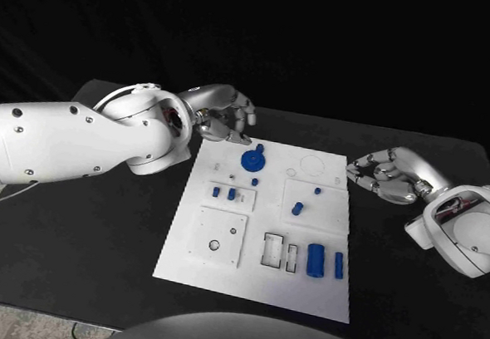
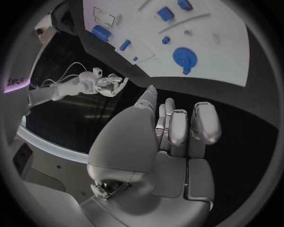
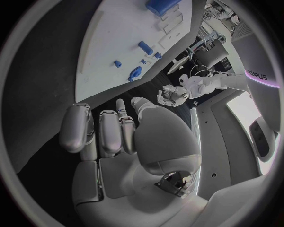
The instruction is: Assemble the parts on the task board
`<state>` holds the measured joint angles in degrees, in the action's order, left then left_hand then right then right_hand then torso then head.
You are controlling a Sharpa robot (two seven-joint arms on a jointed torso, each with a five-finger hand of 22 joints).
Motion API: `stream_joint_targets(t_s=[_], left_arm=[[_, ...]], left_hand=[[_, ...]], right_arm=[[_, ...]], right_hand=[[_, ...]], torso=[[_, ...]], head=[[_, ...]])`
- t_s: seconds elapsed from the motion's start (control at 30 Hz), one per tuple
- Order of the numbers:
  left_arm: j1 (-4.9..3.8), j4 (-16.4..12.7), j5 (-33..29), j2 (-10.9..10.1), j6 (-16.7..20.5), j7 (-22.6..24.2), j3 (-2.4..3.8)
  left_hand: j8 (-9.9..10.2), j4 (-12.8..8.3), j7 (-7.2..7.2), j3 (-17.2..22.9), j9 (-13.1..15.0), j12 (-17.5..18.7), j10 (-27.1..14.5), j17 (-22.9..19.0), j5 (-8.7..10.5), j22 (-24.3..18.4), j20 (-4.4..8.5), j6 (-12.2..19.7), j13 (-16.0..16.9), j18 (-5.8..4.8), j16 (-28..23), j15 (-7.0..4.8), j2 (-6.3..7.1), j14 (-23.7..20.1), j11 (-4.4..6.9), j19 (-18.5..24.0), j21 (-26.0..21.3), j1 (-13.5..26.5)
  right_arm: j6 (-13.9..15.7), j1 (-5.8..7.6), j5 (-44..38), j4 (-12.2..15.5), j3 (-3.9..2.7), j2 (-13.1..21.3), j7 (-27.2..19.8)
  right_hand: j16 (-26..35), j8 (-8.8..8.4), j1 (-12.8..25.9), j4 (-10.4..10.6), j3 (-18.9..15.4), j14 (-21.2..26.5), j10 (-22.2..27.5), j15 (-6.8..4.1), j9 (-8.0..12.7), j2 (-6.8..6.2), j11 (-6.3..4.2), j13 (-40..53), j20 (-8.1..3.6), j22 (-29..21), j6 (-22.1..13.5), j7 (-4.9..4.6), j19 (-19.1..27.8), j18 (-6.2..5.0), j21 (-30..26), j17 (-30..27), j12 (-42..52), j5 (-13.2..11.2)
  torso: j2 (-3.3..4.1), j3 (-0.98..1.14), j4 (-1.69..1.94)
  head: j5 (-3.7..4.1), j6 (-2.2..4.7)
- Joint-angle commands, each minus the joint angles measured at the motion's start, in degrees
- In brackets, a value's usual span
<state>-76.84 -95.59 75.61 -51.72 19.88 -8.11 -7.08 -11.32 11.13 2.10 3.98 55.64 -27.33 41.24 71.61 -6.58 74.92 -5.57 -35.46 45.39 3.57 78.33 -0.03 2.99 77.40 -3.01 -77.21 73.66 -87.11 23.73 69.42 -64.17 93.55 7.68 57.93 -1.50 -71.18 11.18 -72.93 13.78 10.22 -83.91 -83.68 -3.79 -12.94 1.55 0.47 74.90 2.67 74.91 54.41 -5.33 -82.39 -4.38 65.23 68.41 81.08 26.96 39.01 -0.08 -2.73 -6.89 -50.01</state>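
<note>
Gear [image 1: 252, 159] at the task board's [image 1: 214, 275] far edge looks light, rigid (I'd pinch its rim); left hand [image 1: 221, 114] and right hand [image 1: 383, 173] both curled, holding nothing

Readable logo text on the robot's body

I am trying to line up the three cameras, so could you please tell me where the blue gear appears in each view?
Head view: the blue gear lies near the task board's far edge, just in front of the left hand.
Left wrist view: blue gear beyond the fingertips, near the board's edge.
Right wrist view: blue gear at the board's edge.
Shared landmark: the white task board.
</note>
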Motion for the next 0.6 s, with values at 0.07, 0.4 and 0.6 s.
stream_joint_targets(t_s=[0.07, 0.4, 0.6], left_arm=[[-0.23, 1.16, 24.75, 1.66, -4.17, 14.3, -0.96], [2.46, 3.74, 34.41, 4.26, -8.66, 12.6, -1.99], [3.58, 5.04, 34.47, 5.91, -9.72, 10.8, -1.97]], left_hand=[[2.41, 0.82, -7.72, 3.55, -7.78, 8.12, -3.14, 0.49, -1.39, 9.24, 0.57, -1.84, -8.14, 0.71, 0.47, -2.8, 3.52, 2.09, 2.84, -0.59, -0.73, -2.38], [4.82, 2.03, -5.37, 7.63, -19.84, 6.63, -2.9, 0.19, -2.0, 9.37, 0.75, -7.62, -11.68, 0.64, 0.64, -2.0, 6.76, 2.49, 1.36, -1.25, -1.57, -0.8], [4.87, 2.0, -4.55, 8.16, -23.14, 2.92, -0.2, 3.55, -2.63, 9.96, 0.78, -9.28, -10.54, 0.29, 3.33, -1.73, 6.98, 4.85, 0.81, -2.79, 0.04, 0.88]], right_arm=[[3.55, 0.08, 0.48, 0.63, 0.05, 0.04, -4.04], [2.27, -0.11, 0.81, 1.04, 0.06, 0.95, -4.16], [2.04, -0.26, 0.83, 1.29, 0.06, 1.16, -4.28]], right_hand=[[-0.42, 0.29, 0.0, 0.46, 0.27, -2.7, -0.54, 0.24, -0.18, -0.54, -0.02, 4.32, 0.02, 7.9, 0.64, 0.05, -0.51, -0.34, 0.43, 0.1, -0.13, 1.5], [-0.32, 0.13, -0.27, 0.4, 0.78, -2.67, -0.42, 0.25, -0.35, -0.86, -0.01, 4.04, 0.02, 7.95, 0.79, 0.04, -0.56, -0.34, 0.36, -0.17, -0.38, 3.34], [-0.31, 0.09, -0.27, 0.4, 0.8, -2.66, -0.43, 0.25, -0.35, -0.91, -0.01, 4.07, 0.02, 7.95, 0.77, 0.03, -0.56, -0.35, 0.32, -0.19, -0.36, 3.43]], torso=[[0.53, -0.11, -0.14], [0.82, -0.27, 0.16], [0.69, -0.28, 0.14]], head=[[0.2, 0.01], [0.52, 0.01], [0.38, 0.01]])
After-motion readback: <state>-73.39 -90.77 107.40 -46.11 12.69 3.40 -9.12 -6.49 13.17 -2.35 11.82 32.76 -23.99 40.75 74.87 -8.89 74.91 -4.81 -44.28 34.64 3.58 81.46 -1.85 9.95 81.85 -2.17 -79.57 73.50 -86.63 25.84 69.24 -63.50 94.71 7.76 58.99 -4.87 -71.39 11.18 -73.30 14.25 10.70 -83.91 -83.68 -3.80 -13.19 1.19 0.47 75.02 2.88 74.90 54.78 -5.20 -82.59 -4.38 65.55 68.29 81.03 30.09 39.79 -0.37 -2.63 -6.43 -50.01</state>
